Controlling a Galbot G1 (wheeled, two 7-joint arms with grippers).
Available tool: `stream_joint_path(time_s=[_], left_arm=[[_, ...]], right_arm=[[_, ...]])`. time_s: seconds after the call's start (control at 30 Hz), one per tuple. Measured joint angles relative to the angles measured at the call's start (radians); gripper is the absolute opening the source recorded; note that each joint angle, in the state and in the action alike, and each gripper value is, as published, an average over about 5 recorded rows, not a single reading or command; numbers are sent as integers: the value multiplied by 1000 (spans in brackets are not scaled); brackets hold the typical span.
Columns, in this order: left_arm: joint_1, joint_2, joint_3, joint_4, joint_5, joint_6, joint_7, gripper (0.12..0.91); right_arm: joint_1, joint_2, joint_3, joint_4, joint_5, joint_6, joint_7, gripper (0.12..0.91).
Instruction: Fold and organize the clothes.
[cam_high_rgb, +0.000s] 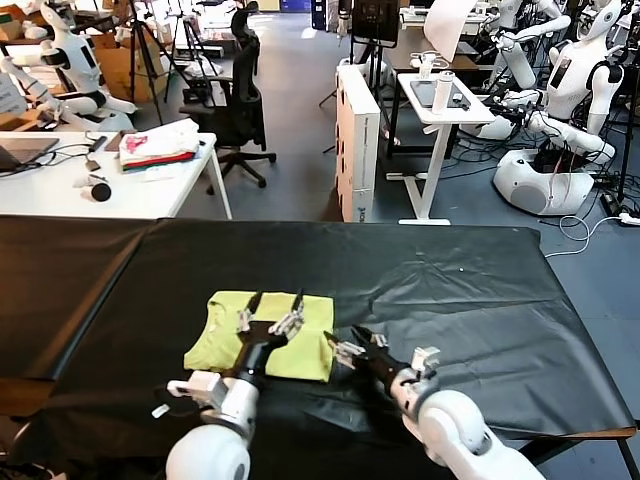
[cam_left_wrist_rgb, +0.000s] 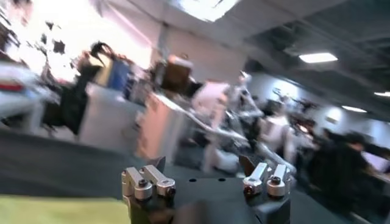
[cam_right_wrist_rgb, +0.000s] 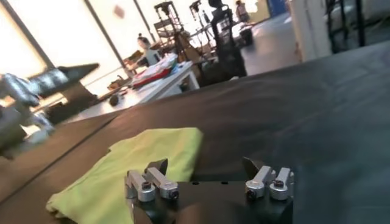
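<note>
Since the T-shirt (cam_high_rgb: 262, 336) already lies folded at lower centre of the counter (cam_high_rgb: 480, 290), little seems left; left tool (cam_high_rgb: 276, 303) and right tool (cam_high_rgb: 352, 342) hover spread, empty.

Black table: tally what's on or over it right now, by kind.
Yellow-green T-shirt, folded: 1
Grippers over the black table: 2, left gripper open above the shirt, right gripper open at its edge
Total: 3
</note>
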Motion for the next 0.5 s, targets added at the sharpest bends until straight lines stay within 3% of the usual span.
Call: stream_joint_path(time_s=[0.2, 0.43, 0.5], left_arm=[[-5, 22, -40, 6, 5, -8, 15, 907], [-1, 64, -80, 15, -1, -15, 21, 907], [-1, 77, -92, 19, -5, -17, 21, 907]], right_arm=[[61, 40, -41, -77, -6, 4, -14, 667], [68, 38, -29, -96, -8, 17, -20, 241], [65, 31, -13, -97, -14, 20, -14, 173]])
